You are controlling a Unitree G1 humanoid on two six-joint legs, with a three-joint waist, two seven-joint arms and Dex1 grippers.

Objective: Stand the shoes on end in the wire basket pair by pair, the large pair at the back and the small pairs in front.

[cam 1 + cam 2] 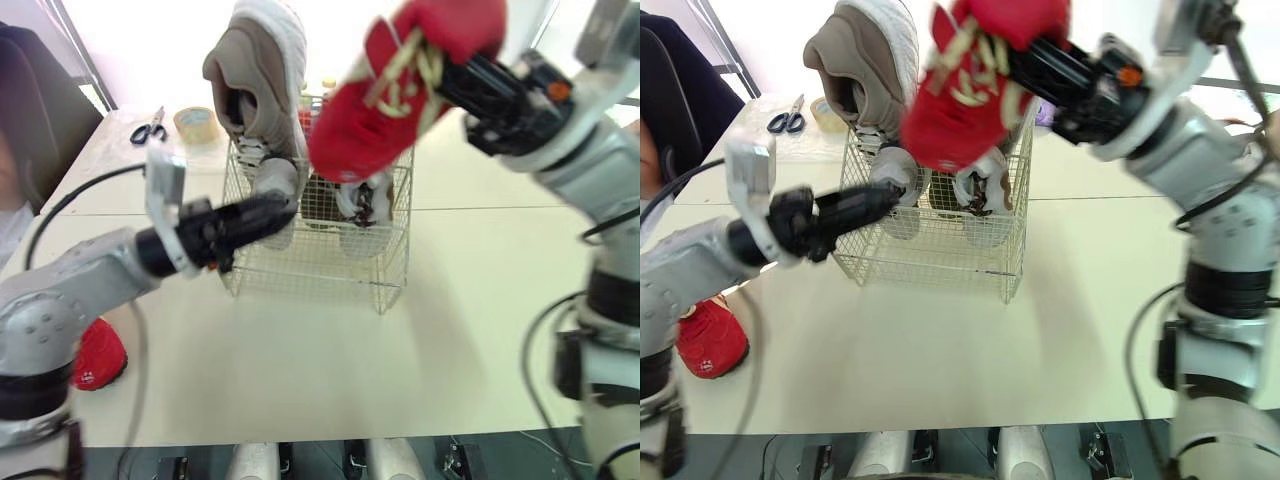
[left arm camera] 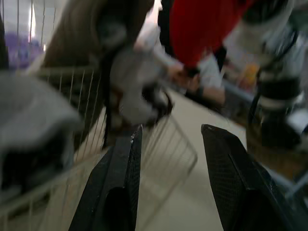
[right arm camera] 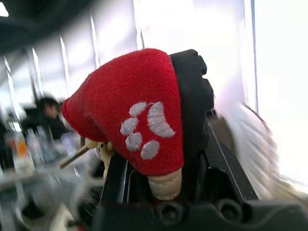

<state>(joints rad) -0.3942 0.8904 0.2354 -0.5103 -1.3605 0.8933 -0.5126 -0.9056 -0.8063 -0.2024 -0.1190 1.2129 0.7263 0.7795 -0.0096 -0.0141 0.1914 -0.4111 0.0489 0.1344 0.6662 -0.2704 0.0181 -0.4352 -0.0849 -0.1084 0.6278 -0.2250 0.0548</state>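
Note:
A wire basket [image 1: 318, 268] stands mid-table. A large brown and white shoe [image 1: 262, 70] stands on end at its back left. Two small grey and white shoes [image 1: 363, 212] sit upright in the front part. My right gripper [image 1: 455, 72] is shut on a small red shoe [image 1: 385, 95] with cream laces, held tilted above the basket's right side; the right wrist view shows its paw-print heel [image 3: 139, 110]. My left gripper [image 1: 268, 213] is open with nothing between its fingers, at the basket's front left corner beside a grey shoe [image 2: 130, 91]. A second red shoe [image 1: 98, 355] lies on the table beneath my left arm.
Scissors [image 1: 148, 128] and a roll of tape [image 1: 196, 122] lie at the far left of the table. A person [image 1: 12, 190] sits at the left edge. Bottles stand behind the basket. Bare tabletop [image 1: 330, 370] stretches in front of it.

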